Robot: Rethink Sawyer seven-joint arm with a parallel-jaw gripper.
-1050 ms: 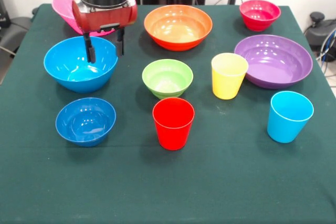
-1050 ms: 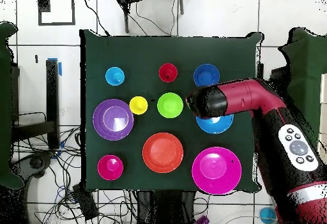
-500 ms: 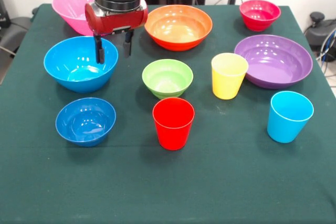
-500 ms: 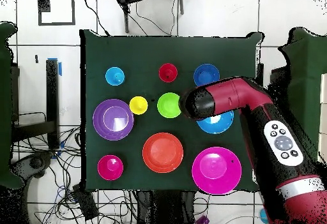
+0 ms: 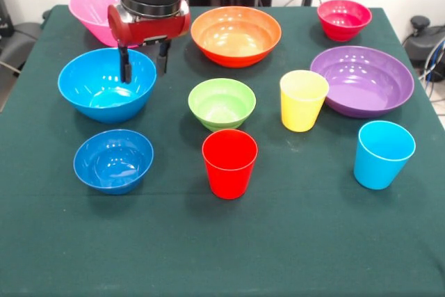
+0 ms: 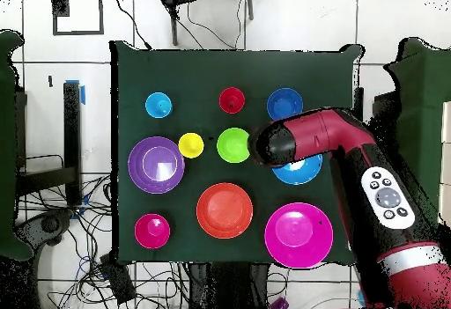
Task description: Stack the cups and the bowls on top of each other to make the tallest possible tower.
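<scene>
My gripper (image 5: 144, 64) hangs open and empty over the right rim of the large blue bowl (image 5: 97, 88), with one finger above the bowl's inside and the other outside it. In the overhead view the arm (image 6: 299, 138) hides the fingers and part of this bowl (image 6: 304, 173). The green bowl (image 5: 222, 102), small blue bowl (image 5: 113, 160), red cup (image 5: 229, 163), yellow cup (image 5: 303, 100) and sky-blue cup (image 5: 383, 154) each stand apart on the table. No tower shows; nothing is stacked.
The pink bowl (image 5: 90, 5), orange bowl (image 5: 236, 33) and small red bowl (image 5: 343, 19) line the far side, with the purple bowl (image 5: 361, 80) at the right. Dark green cloth (image 5: 313, 241) covers the table. Cables lie on the floor (image 6: 53, 235) around it.
The gripper first swung right along the large blue bowl's rim, then eased slightly back left. It stayed open. No cup or bowl moved.
</scene>
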